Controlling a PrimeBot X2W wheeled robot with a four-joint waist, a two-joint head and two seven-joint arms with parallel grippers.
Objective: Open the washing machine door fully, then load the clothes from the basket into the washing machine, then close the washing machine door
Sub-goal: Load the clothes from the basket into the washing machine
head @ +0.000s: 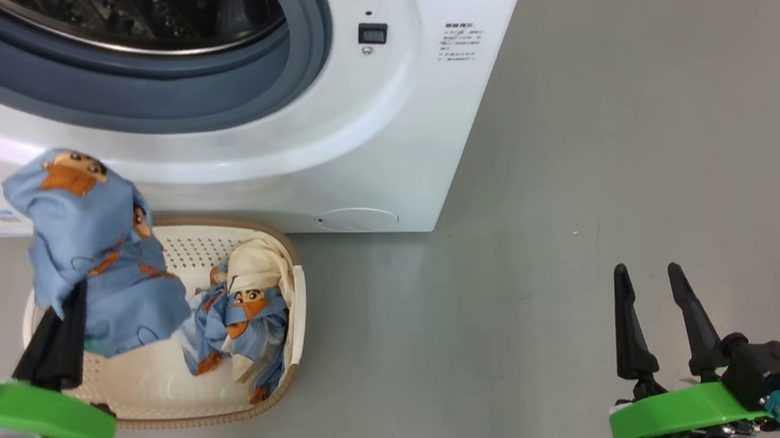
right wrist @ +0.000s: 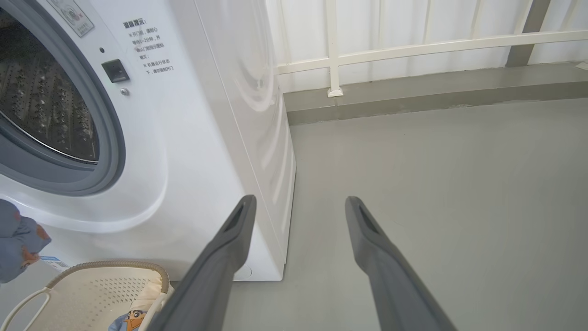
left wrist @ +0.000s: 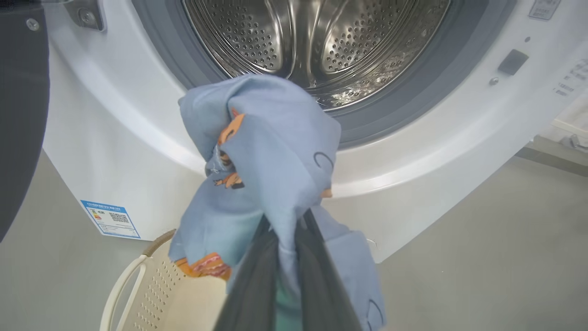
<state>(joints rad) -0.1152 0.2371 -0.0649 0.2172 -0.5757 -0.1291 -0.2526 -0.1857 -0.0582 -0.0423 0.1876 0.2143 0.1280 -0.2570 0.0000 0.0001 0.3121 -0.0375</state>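
Note:
My left gripper is shut on a light-blue garment with orange prints, lifted above the cream basket. In the left wrist view that garment hangs before the washing machine and its open steel drum. More blue and cream clothes lie in the basket. The black rim of the door shows at the far left, swung wide. My right gripper stands open over the floor to the right, holding nothing.
The grey rubber ring circles the drum mouth. A blue label is on the machine's lower front. Grey floor stretches to the right of the machine. A white railing and low kerb stand behind it.

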